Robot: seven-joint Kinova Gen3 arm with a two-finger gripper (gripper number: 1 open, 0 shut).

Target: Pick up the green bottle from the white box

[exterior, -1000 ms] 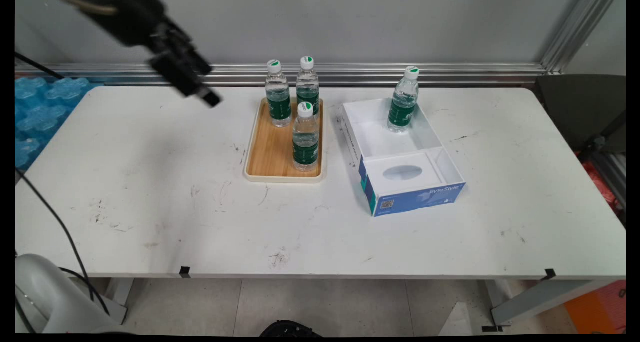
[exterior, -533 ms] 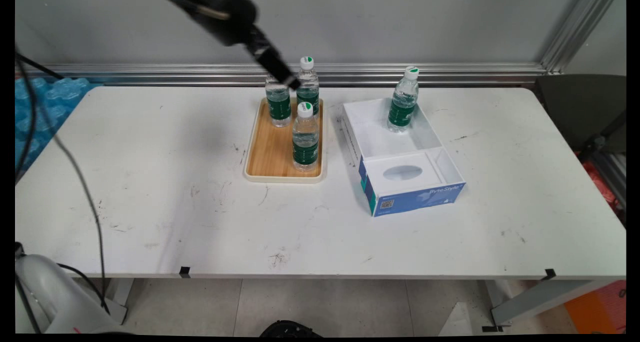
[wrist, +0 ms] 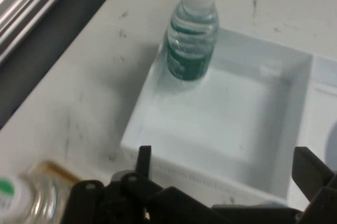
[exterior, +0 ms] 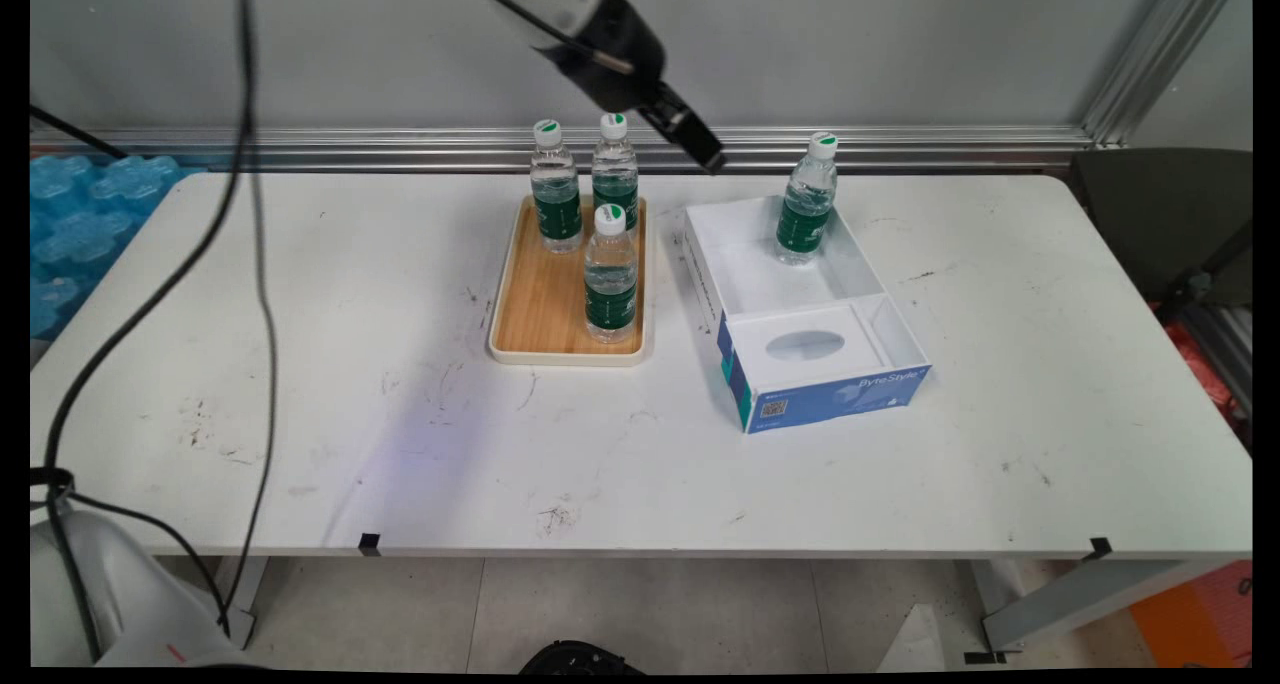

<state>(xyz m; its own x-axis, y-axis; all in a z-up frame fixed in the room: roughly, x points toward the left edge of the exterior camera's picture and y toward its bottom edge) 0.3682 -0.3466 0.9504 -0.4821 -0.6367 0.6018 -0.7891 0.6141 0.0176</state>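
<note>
Hovering high by the table's (exterior: 300,444) far edge, I see my gripper (exterior: 712,163) with fingers spread apart, empty, tilted down between the tray's (exterior: 520,349) bottles and the white box (exterior: 760,284) holding one bottle (exterior: 806,202).

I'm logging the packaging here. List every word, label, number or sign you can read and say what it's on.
"Byte Style": on the blue front of the box.
Square code on the same blue front: too small to read.
Print along the box's left side: too small to read.
Green labels on the four bottles: print too small to read.
Nothing else is legible.
</note>
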